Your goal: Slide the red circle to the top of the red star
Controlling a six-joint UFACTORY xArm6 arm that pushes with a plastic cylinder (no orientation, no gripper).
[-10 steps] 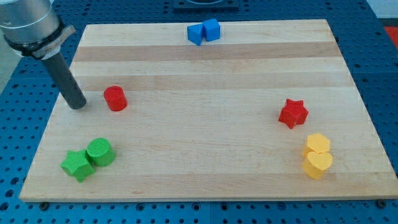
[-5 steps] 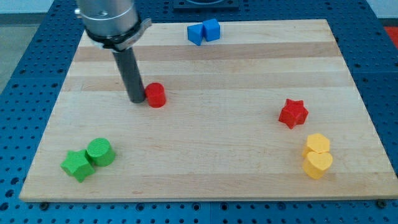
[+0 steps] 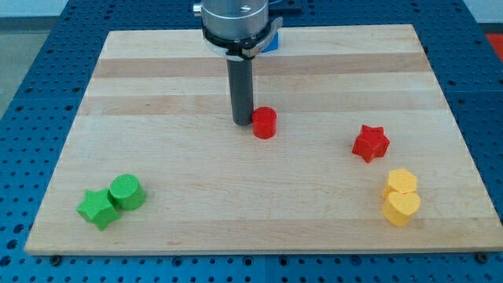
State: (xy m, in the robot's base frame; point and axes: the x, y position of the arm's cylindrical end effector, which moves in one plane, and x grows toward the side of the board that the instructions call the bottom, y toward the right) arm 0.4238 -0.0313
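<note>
The red circle [image 3: 265, 123] sits near the middle of the wooden board. My tip [image 3: 242, 122] touches its left side. The red star [image 3: 370, 144] lies well to the view's right of the circle and slightly lower. The rod rises from the tip toward the view's top, and the arm's body hides part of the blue blocks.
Two blue blocks [image 3: 271, 41] sit at the board's top edge, mostly hidden behind the arm. A green star [image 3: 97, 208] and green circle [image 3: 126, 192] sit at the bottom left. A yellow hexagon [image 3: 402, 181] and yellow heart [image 3: 402, 207] sit below the red star.
My tip has moved right across the board, pushing the red circle from the left side to near the middle. The other blocks have not moved.
</note>
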